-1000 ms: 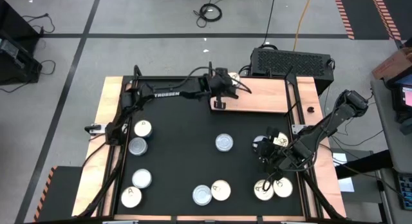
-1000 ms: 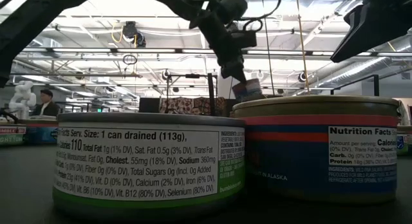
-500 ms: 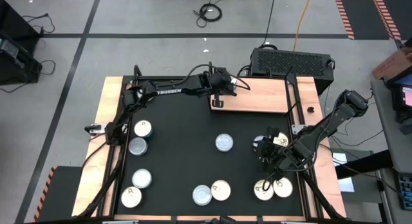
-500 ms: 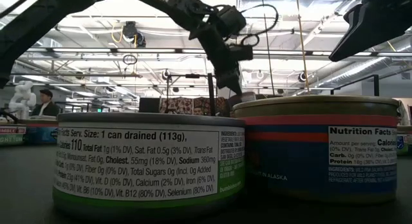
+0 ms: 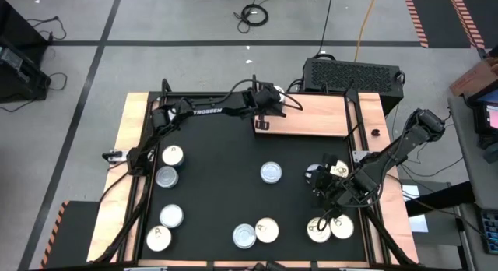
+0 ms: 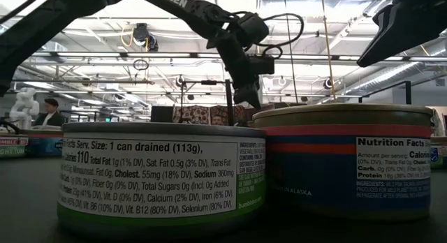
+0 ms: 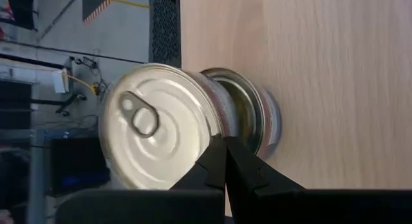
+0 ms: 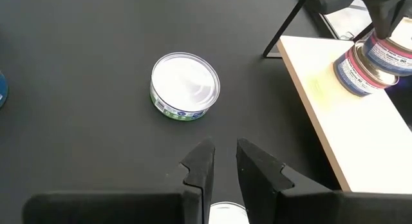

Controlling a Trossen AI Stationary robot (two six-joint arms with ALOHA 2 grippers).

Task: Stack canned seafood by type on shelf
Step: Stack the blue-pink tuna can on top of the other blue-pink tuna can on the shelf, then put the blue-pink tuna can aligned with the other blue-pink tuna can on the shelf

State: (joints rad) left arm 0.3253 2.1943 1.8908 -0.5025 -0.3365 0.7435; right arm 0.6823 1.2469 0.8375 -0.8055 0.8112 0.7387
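We count nine tins in plain sight on the counter (image 5: pixel 218 185): four plain silvery-lidded tins (image 5: pixel 271 173) and five cream pull-tab tins (image 5: pixel 267 230). Two further tins show only partly beneath the right arm, one silvery-lidded and one cream. There is one shelf (image 5: pixel 319 115), and on it stands one stack of two tins (image 7: pixel 154 134), the upper one with a pull-tab lid. One person (image 6: pixel 49 112) sits in the room behind.
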